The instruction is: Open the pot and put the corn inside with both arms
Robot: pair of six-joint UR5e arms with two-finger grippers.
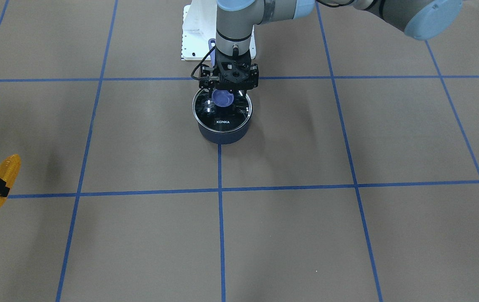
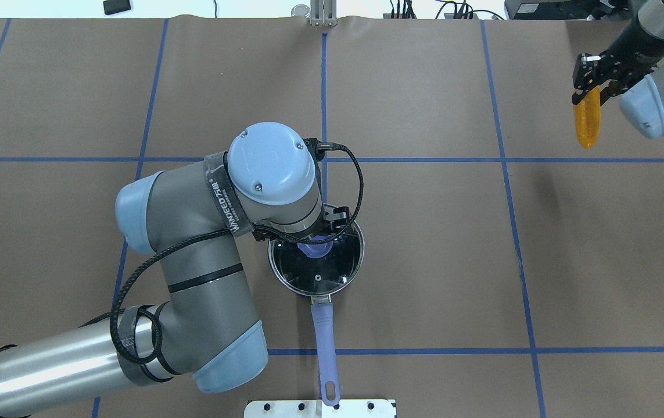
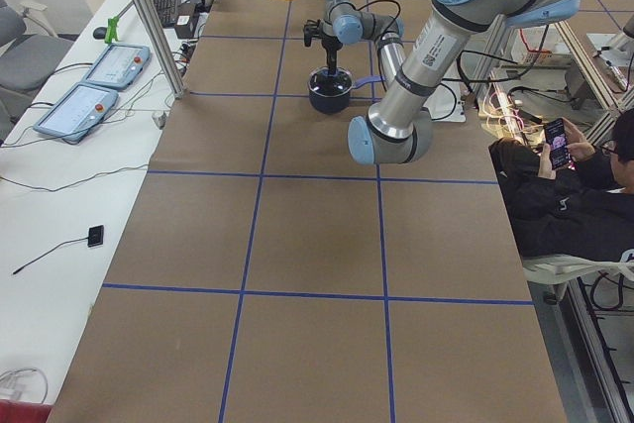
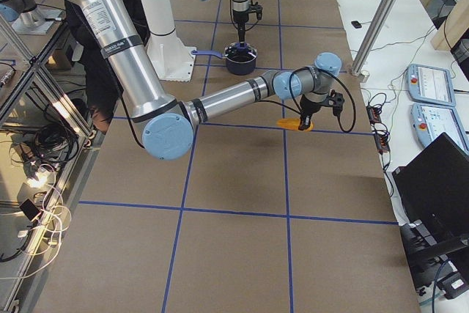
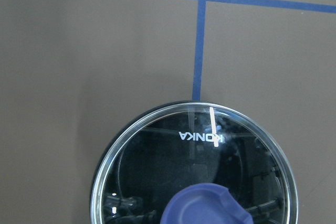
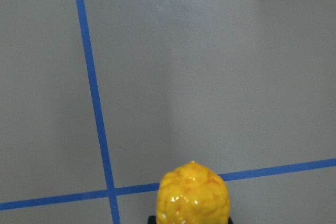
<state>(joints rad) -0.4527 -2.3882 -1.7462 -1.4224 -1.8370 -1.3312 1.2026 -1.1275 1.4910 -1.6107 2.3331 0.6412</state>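
The pot (image 1: 222, 135) sat in the middle of the brown table (image 1: 306, 235), right on a blue tape line. Its glass lid (image 1: 223, 117) was on top, with the word KONKA on it. The long purple-blue handle (image 2: 325, 334) pointed back at the robot, and its end reached the white plate (image 2: 285, 408) at the robot's base. The left gripper (image 1: 226, 86) hung straight down over the lid, right at the purple-blue knob (image 1: 222, 100). Its fingers were wide open, not squeezing the knob. The left wrist camera saw only the lid and part of the knob, and no fingers. The corn (image 2: 587, 123) was far away from the pot, out at the far side of the table on the robot's right. The right gripper (image 2: 591, 90) pinched the corn tight at its fat end. The pointy end hung free. The corn was up in the air, and its shadow lay apart from it on the table. In the right wrist camera the yellow corn poked out over a blue line.
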